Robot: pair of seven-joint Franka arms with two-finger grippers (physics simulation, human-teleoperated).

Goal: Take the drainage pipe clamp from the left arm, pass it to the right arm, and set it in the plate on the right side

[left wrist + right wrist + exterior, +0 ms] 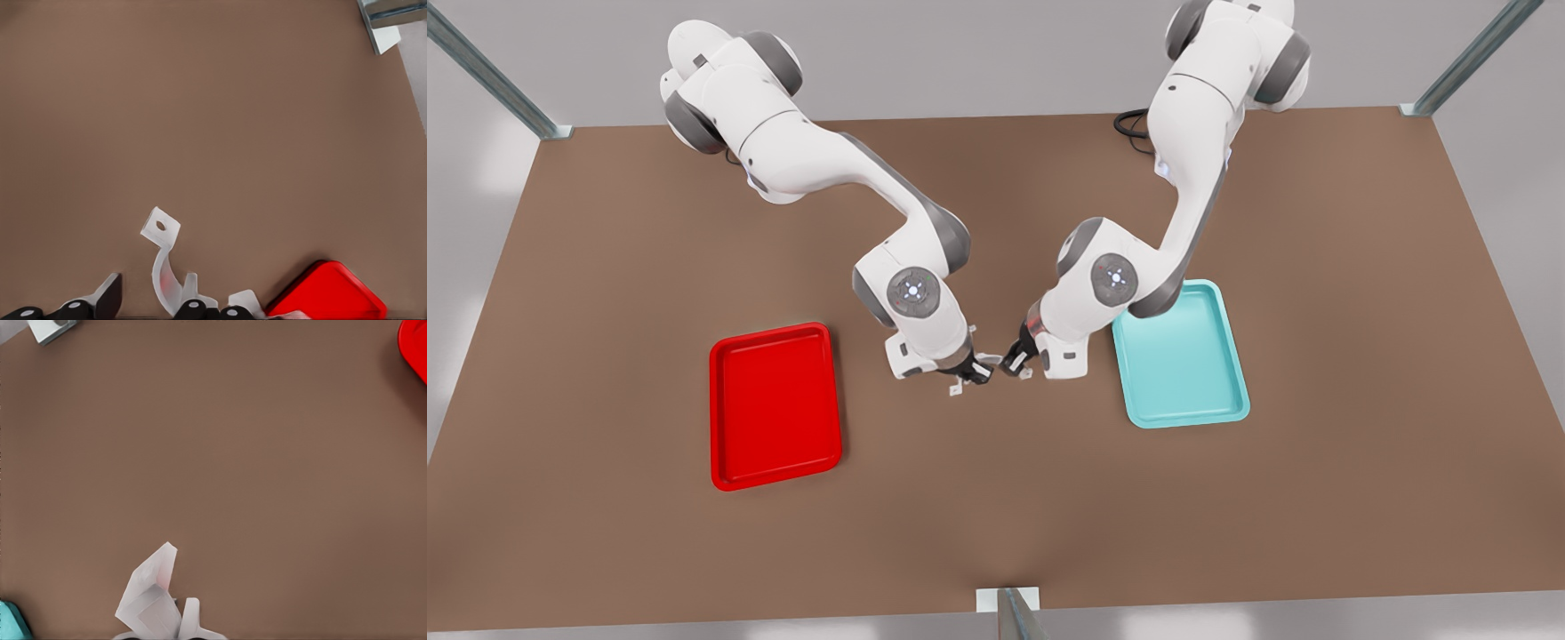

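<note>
Red plate (pixel 775 404) – teal tray (pixel 1181 356) well apart

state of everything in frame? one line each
drainage pipe clamp: at both grippers' tips, between the trays; not in the plate.
left gripper: at the clamp; jaws unclear.
right gripper: at the clamp, facing the left one; jaws unclear.
plate: flat on the table, nothing in it.
teal tray: flat on the table, far corner hidden by the right arm.

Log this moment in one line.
phase: handover | left gripper: plate side | right gripper: teal tray side | clamp: between them, mid-table | plate: empty
</note>
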